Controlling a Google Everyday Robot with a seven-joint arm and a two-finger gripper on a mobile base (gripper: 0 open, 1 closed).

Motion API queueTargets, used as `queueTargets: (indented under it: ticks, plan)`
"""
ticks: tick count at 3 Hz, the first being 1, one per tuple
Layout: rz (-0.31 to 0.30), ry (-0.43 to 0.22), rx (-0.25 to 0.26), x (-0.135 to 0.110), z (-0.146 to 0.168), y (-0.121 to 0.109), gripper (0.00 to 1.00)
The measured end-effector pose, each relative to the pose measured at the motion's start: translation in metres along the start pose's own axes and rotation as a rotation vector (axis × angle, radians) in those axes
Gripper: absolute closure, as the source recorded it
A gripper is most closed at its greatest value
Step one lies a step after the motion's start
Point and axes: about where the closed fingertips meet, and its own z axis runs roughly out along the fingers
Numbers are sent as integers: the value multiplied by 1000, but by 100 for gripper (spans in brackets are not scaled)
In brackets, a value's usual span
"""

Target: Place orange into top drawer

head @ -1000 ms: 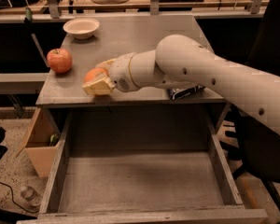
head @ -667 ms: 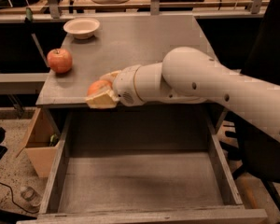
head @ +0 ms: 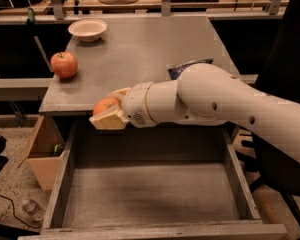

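Note:
The orange [head: 103, 106] is held in my gripper [head: 109, 112], whose cream fingers [head: 108, 121] are shut around it. The gripper hangs at the table's front edge, just above the back left part of the open top drawer [head: 150, 196]. The drawer is pulled out wide, and its flat gray bottom is bare. My white arm reaches in from the right and covers part of the tabletop and the drawer's back edge.
A redder apple [head: 64, 64] sits at the left of the gray tabletop [head: 140, 49]. A white bowl [head: 87, 29] stands at the back left. A dark blue packet [head: 187, 67] lies behind my arm. A cardboard box [head: 44, 154] stands on the floor to the left.
My gripper has carried the orange down and forward, from over the tabletop's front edge to above the open drawer. The arm has swung lower.

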Motion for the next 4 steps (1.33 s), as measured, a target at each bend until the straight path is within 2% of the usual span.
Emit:
queueTargets:
  ticks: [1, 3, 4]
  plan:
    - [26, 0, -17, 12, 0, 8, 100]
    - [130, -6, -75, 70, 15, 16, 100]
    - [120, -20, -78, 75, 19, 14, 100]
